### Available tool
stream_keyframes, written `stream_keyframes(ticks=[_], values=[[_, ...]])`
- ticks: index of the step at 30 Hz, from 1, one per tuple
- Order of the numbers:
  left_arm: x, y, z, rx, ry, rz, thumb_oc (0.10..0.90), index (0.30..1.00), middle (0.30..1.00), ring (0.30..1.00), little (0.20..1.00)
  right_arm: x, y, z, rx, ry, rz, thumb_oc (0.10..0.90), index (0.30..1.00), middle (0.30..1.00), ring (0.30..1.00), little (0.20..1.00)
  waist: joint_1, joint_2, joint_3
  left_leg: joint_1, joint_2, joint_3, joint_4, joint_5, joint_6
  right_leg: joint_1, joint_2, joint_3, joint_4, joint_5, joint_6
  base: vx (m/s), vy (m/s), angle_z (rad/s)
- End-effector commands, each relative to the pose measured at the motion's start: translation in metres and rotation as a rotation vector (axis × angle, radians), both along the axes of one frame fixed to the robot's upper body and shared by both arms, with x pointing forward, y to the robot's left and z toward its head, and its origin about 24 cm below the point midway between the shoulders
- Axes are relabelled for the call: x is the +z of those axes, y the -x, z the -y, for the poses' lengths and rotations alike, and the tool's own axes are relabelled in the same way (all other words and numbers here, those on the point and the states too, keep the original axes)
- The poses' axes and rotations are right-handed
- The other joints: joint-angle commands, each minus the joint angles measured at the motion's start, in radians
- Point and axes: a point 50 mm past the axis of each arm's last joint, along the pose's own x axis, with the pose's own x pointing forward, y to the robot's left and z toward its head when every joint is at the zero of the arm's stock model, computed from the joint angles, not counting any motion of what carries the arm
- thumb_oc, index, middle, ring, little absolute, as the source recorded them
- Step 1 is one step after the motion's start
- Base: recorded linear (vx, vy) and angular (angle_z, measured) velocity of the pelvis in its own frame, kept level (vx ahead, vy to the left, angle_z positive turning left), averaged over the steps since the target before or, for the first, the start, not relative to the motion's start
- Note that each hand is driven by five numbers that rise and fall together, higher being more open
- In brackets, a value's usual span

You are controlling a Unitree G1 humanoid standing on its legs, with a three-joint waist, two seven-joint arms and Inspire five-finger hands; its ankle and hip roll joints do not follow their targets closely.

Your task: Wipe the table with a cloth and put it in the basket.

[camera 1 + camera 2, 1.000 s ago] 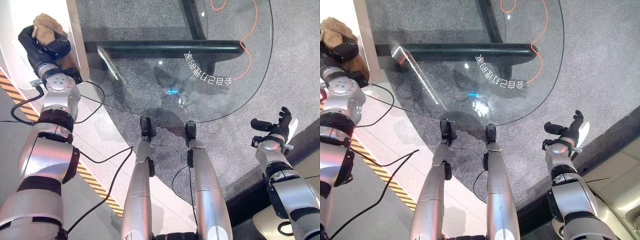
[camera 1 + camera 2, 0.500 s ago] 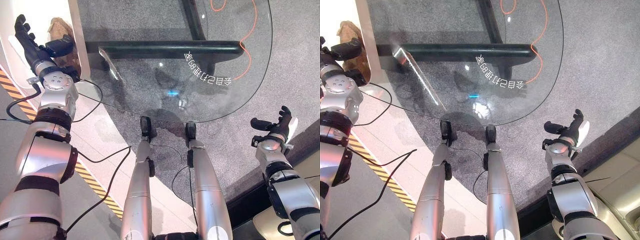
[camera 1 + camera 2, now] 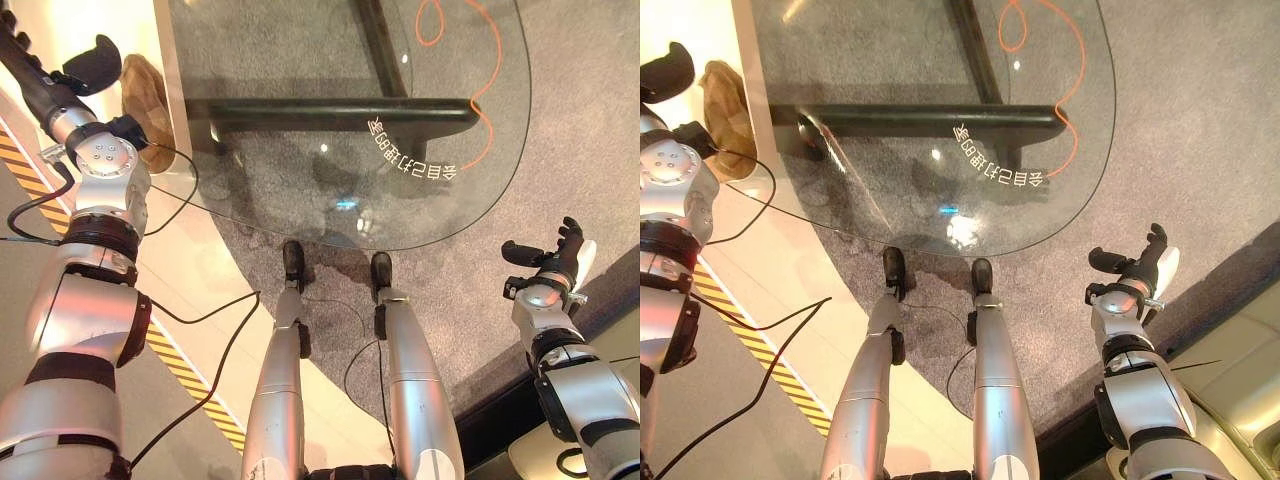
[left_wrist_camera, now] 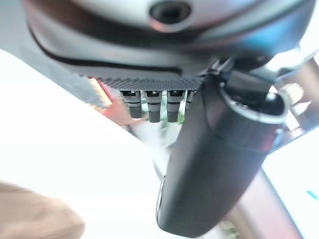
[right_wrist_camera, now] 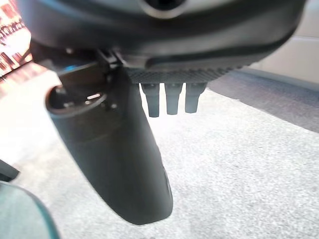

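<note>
The crumpled tan cloth (image 3: pixel 145 92) lies in the white tray on the left end of the oval glass table (image 3: pixel 440 90), just beside the left hand (image 3: pixel 60 75), whose fingers are spread and empty. It looks soft and light; pinch a raised fold. The right hand (image 3: pixel 550 262) hangs relaxed, apart.

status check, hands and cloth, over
Left hand open, raised beside the crumpled brown cloth. Cloth lies loose in the white container on the left end of the round glass table. Right hand open, idle over the grey carpet. Nothing in the way.
</note>
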Motion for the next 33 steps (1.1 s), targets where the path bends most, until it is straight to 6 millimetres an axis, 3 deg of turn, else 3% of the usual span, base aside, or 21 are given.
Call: stream_keyframes(ticks=[1,5,10,12,15,16,17,19,21,23,24,25,28,33], values=[[0.048,0.036,-0.029,0.118,-0.035,0.263,0.800,0.900,0.900,0.900,0.900,-0.006,0.028,0.035,-0.122,0.037,-0.022,0.800,0.900,0.900,0.900,0.900,0.021,-0.008,-0.026,0.096,-0.004,-0.001,0.119,-0.217,0.012,0.137,-0.037,0.025,-0.328,0.182,0.068,-0.06,-0.038,-0.06],[0.050,0.042,-0.033,0.088,-0.051,0.291,0.800,0.900,0.900,0.900,0.900,-0.024,0.041,0.037,-0.147,0.008,-0.065,0.800,0.900,0.900,0.900,0.900,0.030,-0.005,-0.027,0.204,0.001,0.006,0.054,-0.208,0.009,0.241,-0.051,0.019,-0.374,0.190,0.080,-0.04,-0.057,-0.06],[0.038,0.048,-0.048,0.075,-0.046,0.267,0.800,0.900,0.900,0.900,0.900,-0.049,0.063,0.040,-0.167,-0.022,-0.142,0.800,0.900,0.900,0.900,0.900,0.040,-0.005,-0.094,0.320,0.007,0.010,-0.040,-0.194,0.003,0.357,-0.059,0.010,-0.436,0.189,0.088,0.00,-0.056,-0.03],[0.025,0.047,-0.053,0.047,-0.080,0.200,0.800,0.900,0.900,0.900,0.900,-0.062,0.075,0.043,-0.159,-0.055,-0.192,0.800,0.900,0.900,0.900,0.900,0.049,-0.004,-0.136,0.369,0.008,0.011,-0.078,-0.188,0.001,0.410,-0.062,0.007,-0.457,0.184,0.091,0.03,-0.079,-0.03],[-0.011,0.049,-0.067,-0.019,-0.061,0.108,0.800,0.900,0.900,0.900,0.900,-0.087,0.100,0.044,-0.121,-0.116,-0.273,0.800,0.900,0.900,0.900,0.900,0.068,-0.004,-0.197,0.459,0.013,0.011,-0.148,-0.174,-0.003,0.509,-0.071,-0.005,-0.509,0.181,0.096,0.05,-0.091,0.04],[-0.024,0.051,-0.069,-0.034,-0.053,0.076,0.800,0.900,0.900,0.900,0.900,-0.094,0.107,0.043,-0.113,-0.135,-0.295,0.800,0.900,0.900,0.900,0.900,0.072,-0.004,-0.212,0.483,0.013,0.010,-0.167,-0.171,-0.003,0.535,-0.072,-0.008,-0.525,0.182,0.097,0.05,-0.085,0.16],[-0.057,0.055,-0.074,-0.055,-0.018,0.016,0.800,0.900,0.900,0.900,0.900,-0.109,0.123,0.040,-0.098,-0.172,-0.351,0.800,0.900,0.900,0.900,0.900,0.085,-0.007,-0.250,0.525,0.013,0.005,-0.194,-0.168,-0.004,0.594,-0.074,-0.019,-0.560,0.185,0.099,0.04,-0.086,0.14],[-0.082,0.060,-0.077,-0.065,0.021,-0.030,0.800,0.900,0.900,0.900,0.900,-0.119,0.134,0.038,-0.089,-0.194,-0.393,0.800,0.900,0.900,0.900,0.900,0.087,-0.007,-0.269,0.549,0.012,-0.001,-0.200,-0.170,-0.004,0.629,-0.074,-0.026,-0.579,0.187,0.101,0.04,-0.062,0.06],[-0.138,0.073,-0.083,-0.083,0.131,-0.139,0.800,0.900,0.900,0.900,0.900,-0.139,0.155,0.029,-0.063,-0.235,-0.501,0.800,0.900,0.900,0.900,0.900,0.098,-0.012,-0.310,0.583,0.014,-0.010,-0.200,-0.174,-0.003,0.679,-0.073,-0.035,-0.590,0.183,0.100,0.05,-0.053,0.18],[-0.171,0.082,-0.082,-0.092,0.169,-0.231,0.800,0.900,0.900,0.900,0.900,-0.149,0.167,0.024,-0.056,-0.257,-0.566,0.800,0.900,0.900,0.900,0.900,0.104,-0.015,-0.339,0.603,0.014,-0.017,-0.200,-0.178,-0.002,0.707,-0.069,-0.038,-0.592,0.177,0.097,0.10,-0.048,0.12],[-0.211,0.091,-0.076,-0.130,0.228,-0.375,0.800,0.900,0.900,0.900,0.900,-0.161,0.181,0.018,-0.053,-0.282,-0.642,0.800,0.900,0.900,0.900,0.900,0.111,-0.020,-0.371,0.625,0.017,-0.023,-0.200,-0.181,-0.003,0.738,-0.067,-0.045,-0.595,0.170,0.094,0.11,-0.043,0.09],[-0.213,0.092,-0.076,-0.130,0.229,-0.378,0.800,0.900,0.900,0.900,0.900,-0.161,0.182,0.019,-0.053,-0.280,-0.646,0.800,0.900,0.900,0.900,0.900,0.110,-0.019,-0.372,0.627,0.017,-0.023,-0.200,-0.182,-0.003,0.742,-0.066,-0.046,-0.596,0.169,0.094,0.16,-0.054,0.24],[-0.295,0.128,-0.061,-0.175,0.316,-0.713,0.800,0.900,0.900,0.900,0.900,-0.181,0.213,0.007,-0.039,-0.330,-0.816,0.800,0.900,0.900,0.900,0.900,0.116,-0.025,-0.438,0.680,0.020,-0.029,-0.200,-0.194,-0.005,0.810,-0.065,-0.057,-0.621,0.167,0.096,0.15,-0.016,0.30],[-0.351,0.168,-0.049,-0.222,0.388,-1.024,0.800,0.900,0.900,0.900,0.900,-0.190,0.233,0.003,0.002,-0.339,-0.955,0.800,0.900,0.900,0.900,0.900,0.108,-0.022,-0.481,0.717,0.031,-0.009,-0.200,-0.210,-0.013,0.862,-0.067,-0.060,-0.660,0.172,0.101,0.08,0.025,0.04]])
